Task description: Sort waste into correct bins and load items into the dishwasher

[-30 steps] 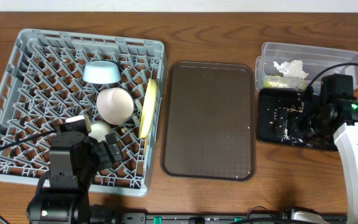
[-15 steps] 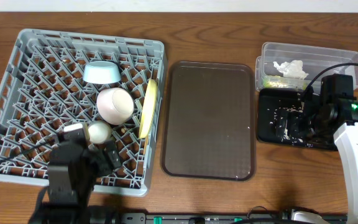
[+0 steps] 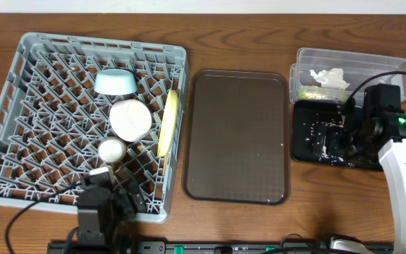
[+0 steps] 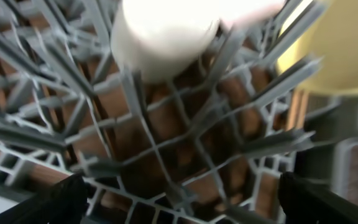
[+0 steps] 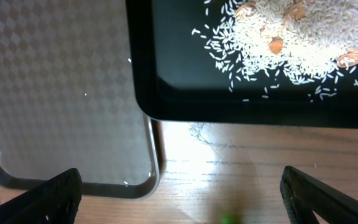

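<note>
The grey dish rack (image 3: 104, 39) holds the light-blue bowl (image 3: 114, 82), the white bowl (image 3: 130, 118), the pale-yellow plate (image 3: 166, 121) standing on edge, and a small white cup (image 3: 111, 150). My left gripper (image 3: 115, 194) is open and empty over the rack's front edge; its wrist view shows the cup (image 4: 166, 31), the plate (image 4: 340, 56) and the lattice (image 4: 185, 143). The clear tub (image 3: 372, 60) holds the tissue (image 3: 330, 77) and the wrapper (image 3: 306, 92). The black tray (image 3: 298, 152) holds rice grains and a few brown bits. My right gripper (image 3: 340, 141) is open and empty above it.
The brown serving tray (image 3: 237, 134) lies between the rack and the bins. The right wrist view shows its corner (image 5: 55, 87), the black tray's edge (image 5: 229, 102), rice grains with brown bits and bare wooden table (image 5: 241, 168) between my open fingers (image 5: 179, 199).
My left arm has drawn back toward the front edge of the rack, uncovering the small white cup. The right arm has not moved.
</note>
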Tool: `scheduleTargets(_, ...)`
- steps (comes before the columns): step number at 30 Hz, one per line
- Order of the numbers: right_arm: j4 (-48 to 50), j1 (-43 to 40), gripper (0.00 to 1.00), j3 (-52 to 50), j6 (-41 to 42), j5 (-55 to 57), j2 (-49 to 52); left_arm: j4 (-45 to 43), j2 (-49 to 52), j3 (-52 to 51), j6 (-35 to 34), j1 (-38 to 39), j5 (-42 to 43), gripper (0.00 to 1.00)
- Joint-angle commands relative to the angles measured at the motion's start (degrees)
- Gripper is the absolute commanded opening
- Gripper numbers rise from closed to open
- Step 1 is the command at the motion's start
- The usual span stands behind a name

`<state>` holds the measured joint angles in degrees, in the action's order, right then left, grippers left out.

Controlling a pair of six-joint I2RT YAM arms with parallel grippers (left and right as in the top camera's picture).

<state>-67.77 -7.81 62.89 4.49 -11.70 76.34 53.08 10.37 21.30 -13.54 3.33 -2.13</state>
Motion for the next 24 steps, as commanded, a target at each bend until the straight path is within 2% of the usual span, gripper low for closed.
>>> scheduleTargets(1,0.04,-0.48,0.99,0.68,-0.35,0.33,-0.59,0.00,-5.57,-4.11,-0.50,-0.04,-0.94,1.00)
scheduleTargets(5,0.04,-0.48,0.99,0.68,-0.35,0.33,-0.59,-1.31,-10.38,-6.34,-0.52,-1.05,-0.92,1.00)
scheduleTargets(24,0.04,-0.48,0.99,0.68,-0.35,0.33,-0.59,-1.40,-10.14,-6.49,-0.50,-1.55,-0.94,1.00)
